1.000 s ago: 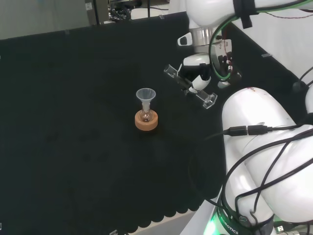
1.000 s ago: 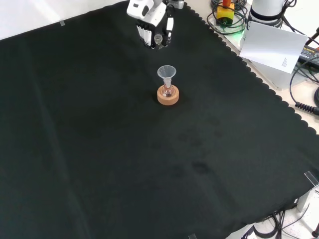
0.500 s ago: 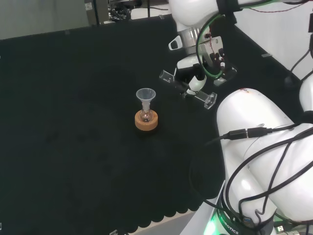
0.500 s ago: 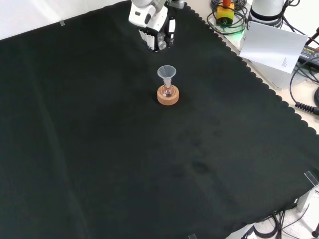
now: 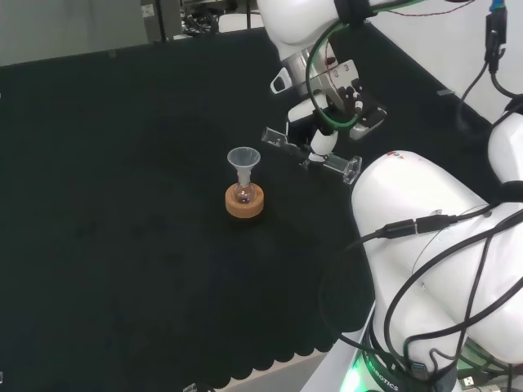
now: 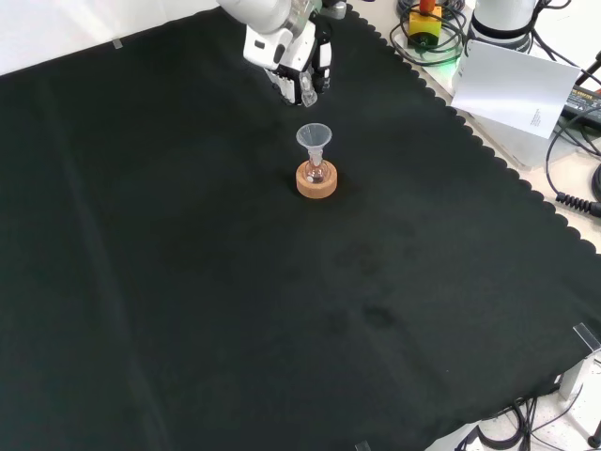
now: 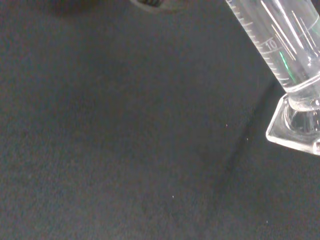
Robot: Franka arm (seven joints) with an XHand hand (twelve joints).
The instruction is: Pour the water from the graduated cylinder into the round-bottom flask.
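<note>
Hand (image 5: 327, 122) clamped on graduated cylinder (image 5: 309, 152), cylinder nearly level in head view, mouth toward funnel (image 5: 243, 160) in round-bottom flask (image 5: 243, 194), foot away.

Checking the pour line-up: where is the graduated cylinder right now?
In the head view the graduated cylinder lies nearly level in the hand, right of the funnel.

Clear graduated cylinder (image 5: 309, 153) with white markings, clear funnel (image 5: 243, 161), tan cork ring (image 5: 244, 204), black cloth (image 5: 122, 204).
</note>
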